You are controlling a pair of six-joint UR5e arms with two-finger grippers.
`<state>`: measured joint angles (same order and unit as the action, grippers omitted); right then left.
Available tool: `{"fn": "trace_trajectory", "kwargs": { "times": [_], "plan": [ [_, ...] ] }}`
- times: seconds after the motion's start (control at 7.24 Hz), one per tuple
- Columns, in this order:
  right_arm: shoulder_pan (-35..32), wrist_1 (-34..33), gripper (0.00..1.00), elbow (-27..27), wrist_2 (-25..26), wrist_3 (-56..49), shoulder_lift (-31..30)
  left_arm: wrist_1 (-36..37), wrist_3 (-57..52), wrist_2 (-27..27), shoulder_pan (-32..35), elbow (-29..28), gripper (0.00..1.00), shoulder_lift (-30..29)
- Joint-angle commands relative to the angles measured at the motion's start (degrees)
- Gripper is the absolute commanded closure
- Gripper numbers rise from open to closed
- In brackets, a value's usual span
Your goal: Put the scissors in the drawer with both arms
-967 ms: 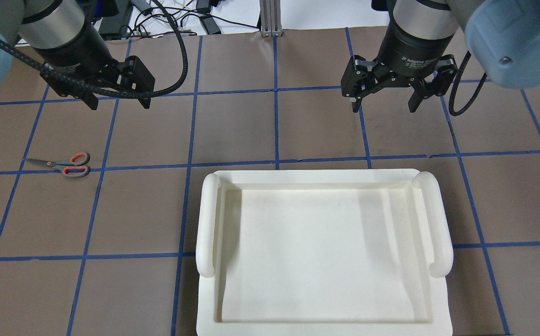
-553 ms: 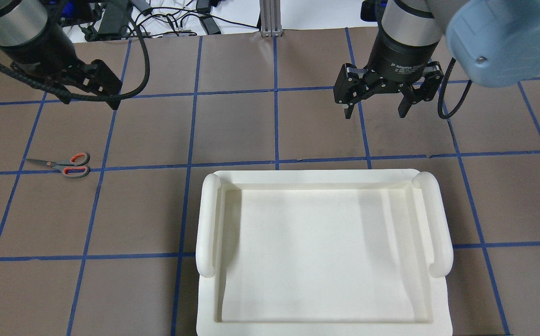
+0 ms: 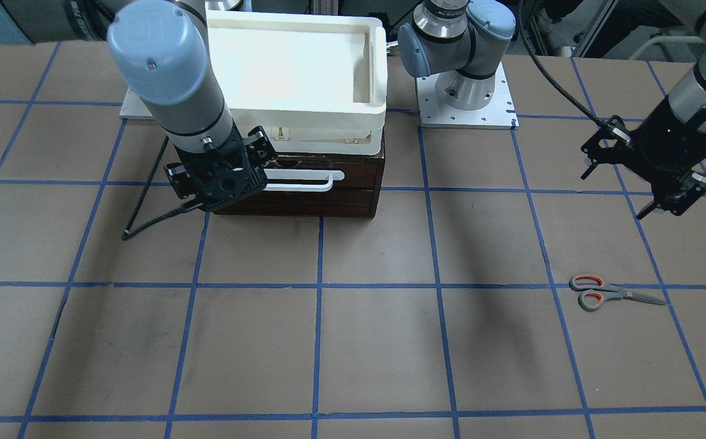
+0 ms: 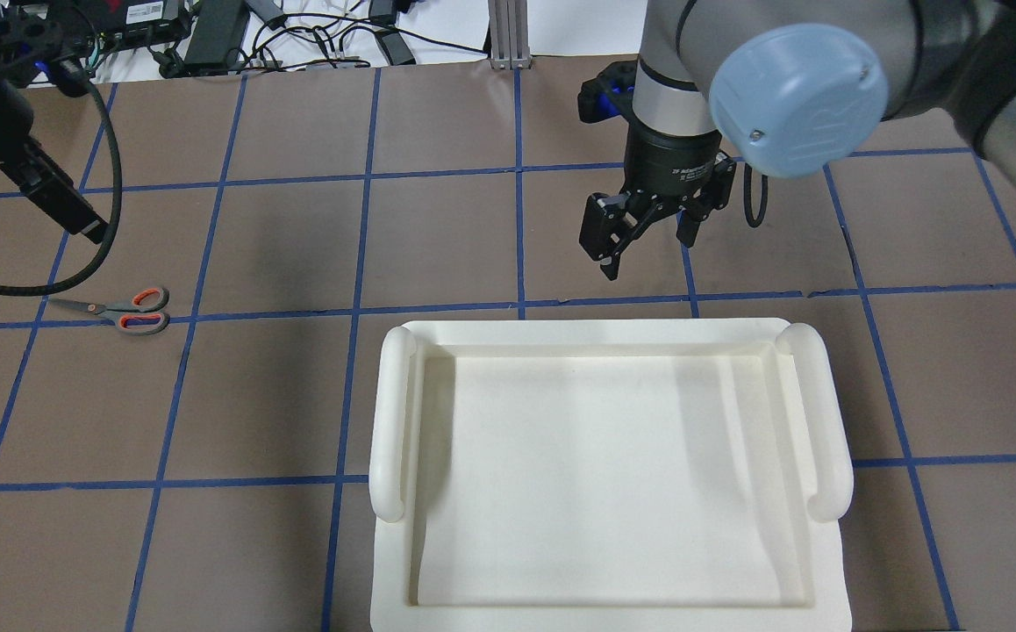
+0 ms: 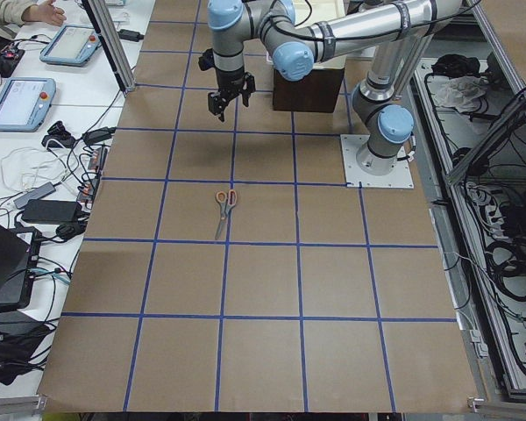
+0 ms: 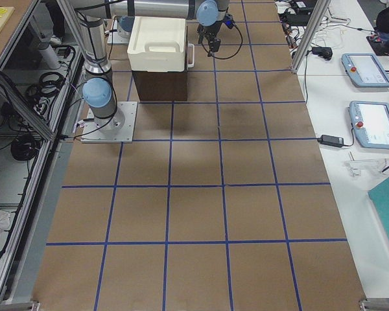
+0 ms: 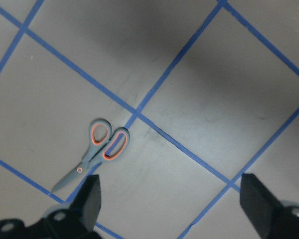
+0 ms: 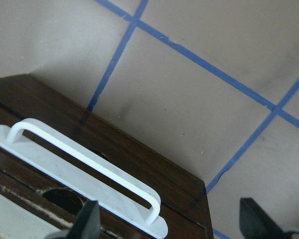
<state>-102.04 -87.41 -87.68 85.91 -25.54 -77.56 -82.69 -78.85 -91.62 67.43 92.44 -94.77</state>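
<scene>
The scissors (image 3: 612, 292) lie flat on the brown table, left of the tray in the overhead view (image 4: 118, 310). My left gripper (image 3: 612, 195) hangs open and empty above the table, a little robot-side of them. Its wrist view shows the scissors (image 7: 102, 149) ahead of the open left gripper (image 7: 172, 204). The dark brown drawer (image 3: 304, 198) with its white bar handle (image 3: 301, 180) sits shut under the tray. My right gripper (image 4: 647, 254) is open and empty, just in front of the drawer's handle end (image 8: 84, 159).
A cream-white plastic tray (image 4: 604, 329) sits on top of the drawer box and hides it from overhead. Blue tape lines grid the table. Cables and power bricks (image 4: 210, 35) lie beyond the far edge. The arm bases (image 3: 466, 91) stand behind the box.
My left gripper has swung to the overhead view's left, over towards the scissors. My right gripper has moved left and closer to the tray's far edge. Both stay open.
</scene>
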Motion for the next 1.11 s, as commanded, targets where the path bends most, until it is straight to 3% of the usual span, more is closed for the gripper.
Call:
{"fn": "trace_trajectory", "kwargs": {
  "times": [0.0, 0.41, 0.55, 0.83, 0.97],
  "plan": [
    [-1.58, 0.04, 0.00, -0.21, -1.27, -23.13, 1.70, 11.37, -21.27, -3.04, -4.40, 5.81, 0.00, -4.43],
    [-2.11, -2.32, 0.00, -0.13, -1.18, -29.12, 3.71, 21.13, -45.62, -2.95, -7.49, 5.83, 0.00, -14.71],
    [-3.16, -4.42, 0.00, 0.22, -1.27, -36.00, 4.25, 24.82, -51.00, -2.60, -9.14, 5.83, 0.00, -17.53],
    [-3.96, -4.27, 0.00, 0.58, -1.27, -42.90, 6.61, 27.65, -57.70, -2.60, -11.44, 6.61, 0.00, -21.93],
    [-4.04, -3.04, 0.00, 2.49, -1.27, -45.45, 8.28, 32.37, -58.86, -2.25, -11.88, 6.70, 0.01, -23.69]
  ]
}}
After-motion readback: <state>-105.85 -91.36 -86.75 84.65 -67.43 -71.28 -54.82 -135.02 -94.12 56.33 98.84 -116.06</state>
